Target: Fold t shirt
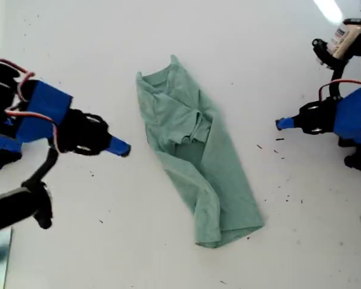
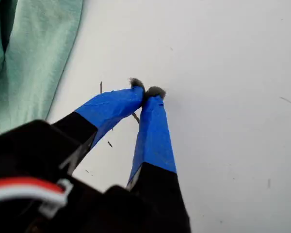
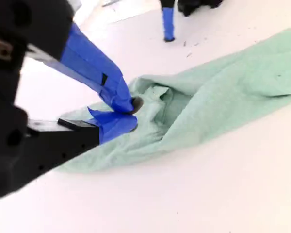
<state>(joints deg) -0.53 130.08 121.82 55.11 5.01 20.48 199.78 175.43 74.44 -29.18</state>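
While neither arm touches the cloth, the white table (image 1: pixel 240 36) carries the whole scene, its bare surface leaving room on either side for a fold to be swept across. The t shirt (image 1: pixel 192 150) lies near the middle of the table as a long, narrow, rumpled strip running diagonally, its round neck toward the far edge and its hem toward the near edge in the exterior view. One side appears already turned over onto the body, with a bunched ridge near the middle; judged from this, the fold is partly made and still untidy.

My second tool (image 1: pixel 123 147) sits at the exterior view's left, just beside the shirt but apart from it. Its blue tips (image 3: pixel 132 112) are pressed together on nothing, aimed at the wrinkled area below the collar, probably the next place to pinch.

My first tool (image 1: pixel 283 123) waits at the exterior view's right, well apart from the cloth. Its jaws (image 2: pixel 146 91) are likewise clenched and empty above bare table, a posture that keeps it out of the other arm's way.

Small dark specks (image 1: pixel 287 195) dot the table near this arm.
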